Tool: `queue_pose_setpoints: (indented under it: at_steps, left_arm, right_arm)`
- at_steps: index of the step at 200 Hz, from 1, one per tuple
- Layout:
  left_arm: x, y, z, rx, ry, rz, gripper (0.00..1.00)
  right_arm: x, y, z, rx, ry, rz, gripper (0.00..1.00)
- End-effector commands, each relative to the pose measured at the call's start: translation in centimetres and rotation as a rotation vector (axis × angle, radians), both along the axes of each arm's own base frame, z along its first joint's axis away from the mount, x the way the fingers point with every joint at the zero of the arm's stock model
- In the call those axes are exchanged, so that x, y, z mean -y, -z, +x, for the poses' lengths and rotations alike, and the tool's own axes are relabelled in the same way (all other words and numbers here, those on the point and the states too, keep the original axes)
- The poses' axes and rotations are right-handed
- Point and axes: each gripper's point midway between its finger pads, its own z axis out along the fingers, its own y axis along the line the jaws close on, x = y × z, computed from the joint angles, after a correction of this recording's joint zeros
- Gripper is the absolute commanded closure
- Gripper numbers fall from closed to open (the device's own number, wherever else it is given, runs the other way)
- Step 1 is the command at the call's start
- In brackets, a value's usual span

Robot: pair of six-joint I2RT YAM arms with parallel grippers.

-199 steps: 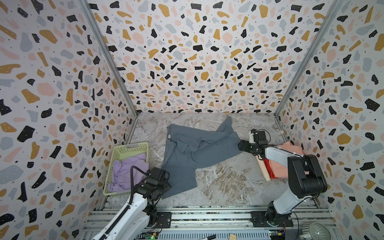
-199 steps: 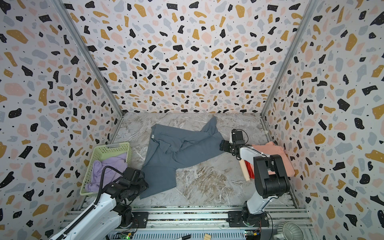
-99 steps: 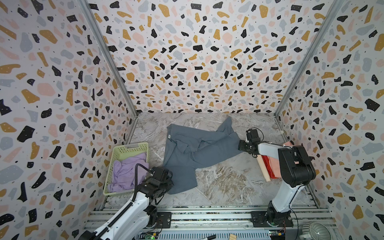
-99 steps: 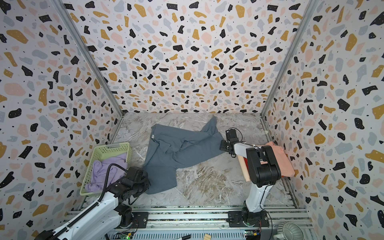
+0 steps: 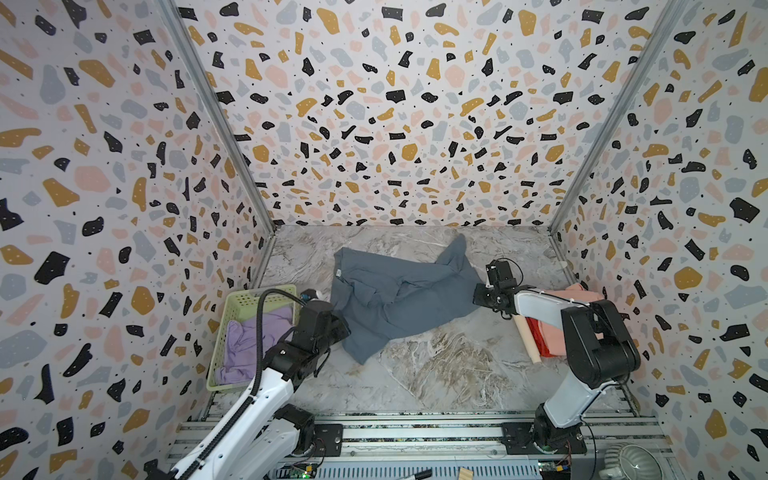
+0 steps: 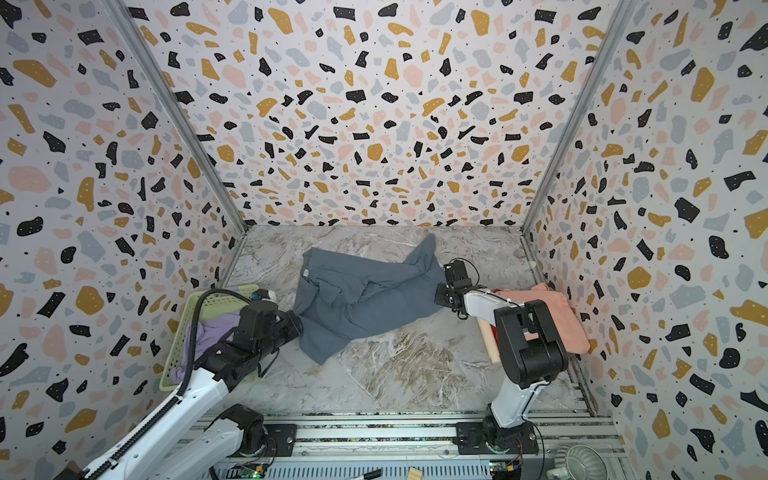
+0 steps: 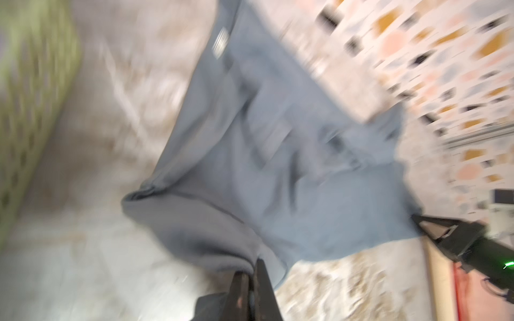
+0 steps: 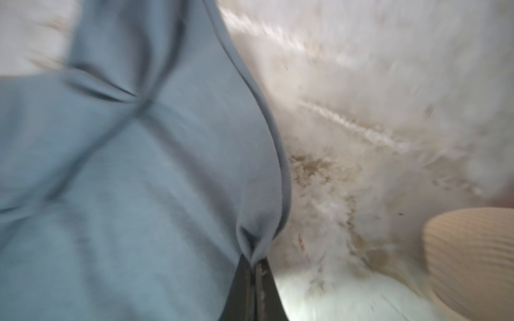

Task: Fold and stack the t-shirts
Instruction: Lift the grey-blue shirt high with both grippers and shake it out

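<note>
I see the slate blue-grey t-shirt (image 5: 399,299) lying rumpled across the middle of the marble table (image 5: 436,374). My left arm (image 5: 266,386) reaches in low from the near left, and my right arm (image 5: 540,306) lies flat toward the middle. The left gripper (image 7: 254,268) is pinched tight on the shirt's near-left edge, the right gripper (image 8: 254,262) on its right hem.

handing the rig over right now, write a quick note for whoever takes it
Left gripper: shut on the blue-grey shirt, near left edge.
Right gripper: shut on that shirt's right edge.
Done: salmon pink shirt lies on the red shirt, far right.
Left: fold and stack the blue-grey shirt, crumpled in the middle; then the lilac shirt in the basket.
</note>
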Motion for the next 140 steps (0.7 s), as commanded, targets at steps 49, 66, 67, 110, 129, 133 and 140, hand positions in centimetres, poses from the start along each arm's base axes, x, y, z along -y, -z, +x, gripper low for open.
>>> queue_pose_setpoints:
  at_steps: [49, 66, 67, 110, 129, 133, 140]
  left_arm:
    - [-4.1, -29.6, -1.9, 0.789, -0.107, 0.091, 1.0]
    - [-4.6, -33.7, -3.8, 0.894, -0.11, 0.081, 1.0]
    - [-4.6, -33.9, -3.8, 0.897, -0.109, 0.081, 1.0]
    - [-3.4, -36.5, -2.5, 0.977, -0.078, 0.072, 1.0]
    - [-2.2, -35.1, 0.6, 0.934, -0.069, 0.101, 1.0]
    - [-1.9, -34.7, 1.3, 0.922, -0.071, 0.106, 1.0]
    - [-1.5, -34.2, 2.6, 0.905, -0.067, 0.122, 1.0]
  right_arm:
    - [0.0, -34.2, -3.2, 0.755, -0.132, 0.089, 1.0]
    - [0.5, -38.5, -5.4, 0.855, -0.144, 0.093, 1.0]
    - [0.5, -38.8, -5.5, 0.86, -0.144, 0.093, 1.0]
    - [1.3, -42.0, -5.8, 0.97, -0.111, 0.067, 1.0]
    - [0.4, -40.4, -3.6, 0.931, -0.127, 0.067, 1.0]
    - [0.3, -39.9, -3.1, 0.921, -0.128, 0.069, 1.0]
    - [-0.1, -39.2, -2.1, 0.906, -0.132, 0.07, 1.0]
